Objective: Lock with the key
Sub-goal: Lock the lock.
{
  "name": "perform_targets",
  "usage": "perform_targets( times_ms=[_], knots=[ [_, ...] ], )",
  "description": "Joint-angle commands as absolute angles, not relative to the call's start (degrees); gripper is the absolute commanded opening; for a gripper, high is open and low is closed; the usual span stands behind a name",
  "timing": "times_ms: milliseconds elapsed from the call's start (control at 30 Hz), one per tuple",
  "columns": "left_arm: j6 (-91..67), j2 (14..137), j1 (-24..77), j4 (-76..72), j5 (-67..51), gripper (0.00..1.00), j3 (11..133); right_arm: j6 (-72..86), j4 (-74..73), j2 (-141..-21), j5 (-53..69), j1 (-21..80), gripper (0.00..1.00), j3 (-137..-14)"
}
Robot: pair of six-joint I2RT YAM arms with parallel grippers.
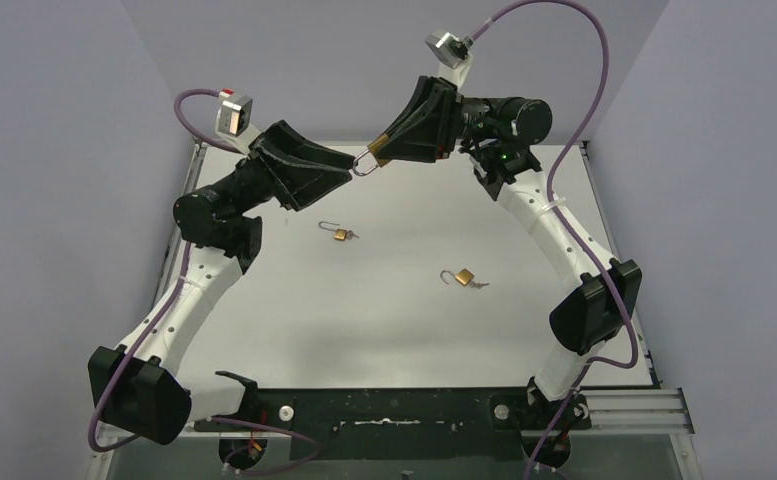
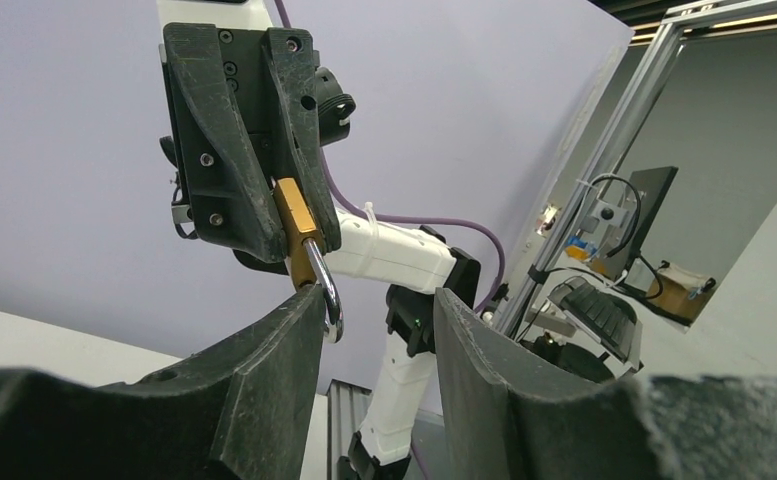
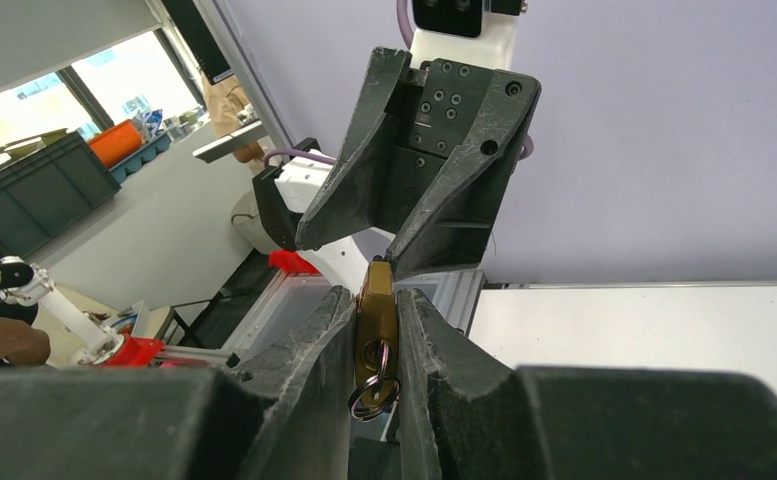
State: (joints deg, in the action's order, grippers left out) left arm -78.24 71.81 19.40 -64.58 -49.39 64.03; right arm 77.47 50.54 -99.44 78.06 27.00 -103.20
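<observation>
Resting near the middle of the desk [image 1: 384,340] is a loose padlock [image 1: 462,277], with a second padlock [image 1: 341,234] beyond it to the left. Farther back, in the air over the desk's far edge, the right fingers [image 3: 336,315] pinch the brass padlock [image 3: 376,300] by its body, its key ring [image 3: 371,392] hanging. The left fingers [image 2: 299,320] stand partly spread around its shackle [image 2: 330,295], one tip touching it.

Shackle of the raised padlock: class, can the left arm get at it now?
Probably yes: the right gripper clamps only the padlock body, leaving the shackle bare at the tips of the open left gripper.
</observation>
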Motion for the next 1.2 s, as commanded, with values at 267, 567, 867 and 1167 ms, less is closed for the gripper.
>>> perform_targets(
  times_ms=[267,567,867,1167],
  knots=[
    [-72.5,70.4,20.8,-59.2,-51.3,0.41,67.4,77.8,53.3,-99.8,77.1,26.7,0.00,-106.6],
    [-71.4,70.7,21.5,-58.4,-51.0,0.31,67.6,77.9,53.2,-100.0,77.2,26.7,0.00,-107.0],
    [-72.8,71.2,21.6,-60.7,-50.8,0.23,67.0,77.9,53.3,-99.9,77.4,26.6,0.00,-106.5],
    [-72.2,71.1,21.4,-60.4,-50.7,0.00,66.5,78.4,53.6,-99.8,77.9,26.7,0.00,-106.5]
  ],
)
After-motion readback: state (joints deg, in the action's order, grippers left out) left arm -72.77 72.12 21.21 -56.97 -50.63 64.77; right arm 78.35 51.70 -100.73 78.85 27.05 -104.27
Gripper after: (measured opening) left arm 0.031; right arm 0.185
